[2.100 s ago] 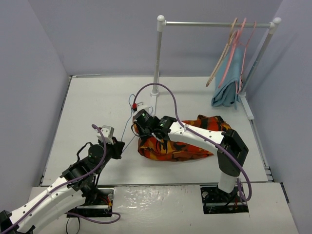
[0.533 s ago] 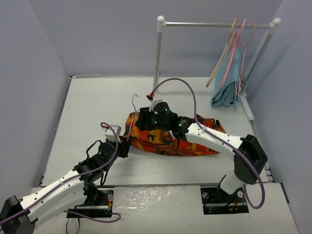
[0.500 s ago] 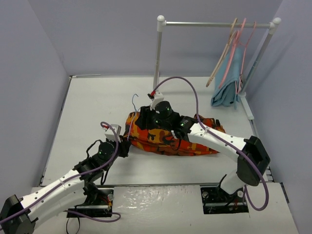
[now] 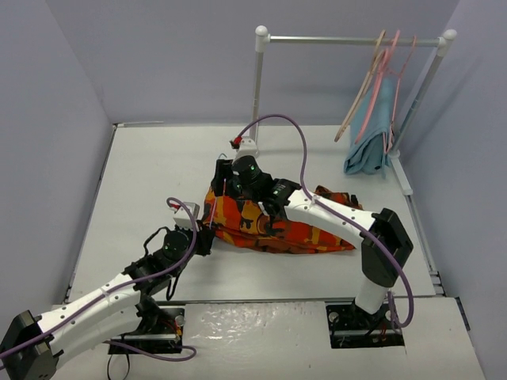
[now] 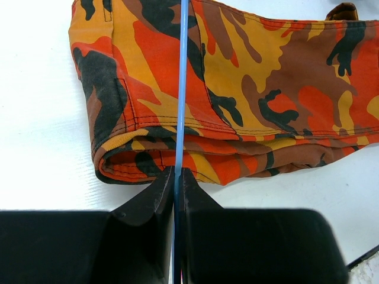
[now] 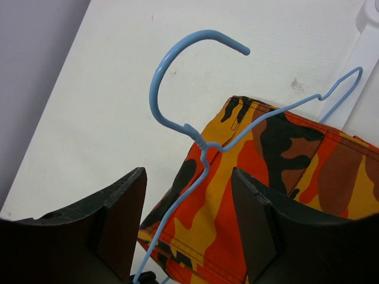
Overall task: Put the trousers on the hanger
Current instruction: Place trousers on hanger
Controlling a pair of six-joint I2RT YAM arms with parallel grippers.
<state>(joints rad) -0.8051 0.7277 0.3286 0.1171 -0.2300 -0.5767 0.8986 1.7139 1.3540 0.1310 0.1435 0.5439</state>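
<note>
Pinching one straight run of the thin light-blue wire hanger [image 5: 180, 89], the left gripper [image 5: 176, 177] is fully closed on it. The wire lies over the folded orange, red and black camouflage fabric trousers [image 4: 317, 233], mid-frame on the white worktop [image 4: 150, 174]. The right gripper [image 6: 188, 177] hovers by the hook, jaws apart, holding nothing. The cloth looks soft, light and floppy, best taken at a folded edge. The wire looks springy and slippery.
</note>
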